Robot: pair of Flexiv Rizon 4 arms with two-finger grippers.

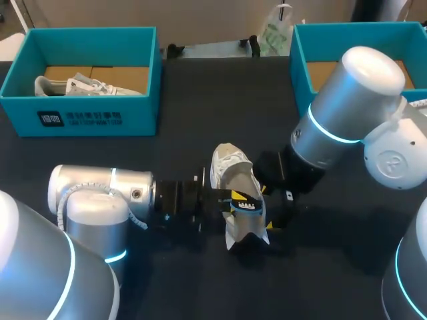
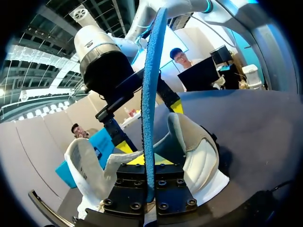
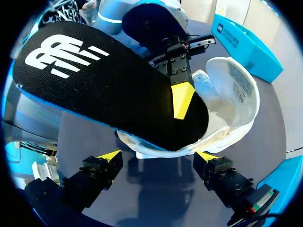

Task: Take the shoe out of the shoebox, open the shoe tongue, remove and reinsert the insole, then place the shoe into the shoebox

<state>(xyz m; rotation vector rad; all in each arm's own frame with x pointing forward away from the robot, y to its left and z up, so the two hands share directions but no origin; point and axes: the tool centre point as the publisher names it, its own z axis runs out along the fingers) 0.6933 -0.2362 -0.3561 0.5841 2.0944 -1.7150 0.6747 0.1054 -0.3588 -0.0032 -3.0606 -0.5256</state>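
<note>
A white shoe (image 1: 230, 167) lies on the dark table's middle, its opening turned up. My left gripper (image 1: 228, 200) is shut on the edge of the black, blue-rimmed insole (image 1: 245, 208) and holds it upright over the shoe. In the left wrist view the insole (image 2: 151, 94) shows edge-on, pinched in my left gripper (image 2: 150, 163), with the shoe (image 2: 201, 161) just beyond. My right gripper (image 3: 158, 156) stands open, facing the insole's (image 3: 94, 90) black top and the shoe (image 3: 236, 94); it touches neither. In the head view it (image 1: 267, 208) is right beside the insole.
A teal shoebox (image 1: 80, 113) at the back left holds another white shoe (image 1: 87, 85). A second teal box (image 1: 303, 60) stands at the back right, partly behind my right arm. A plastic bag (image 1: 275, 32) lies at the far edge.
</note>
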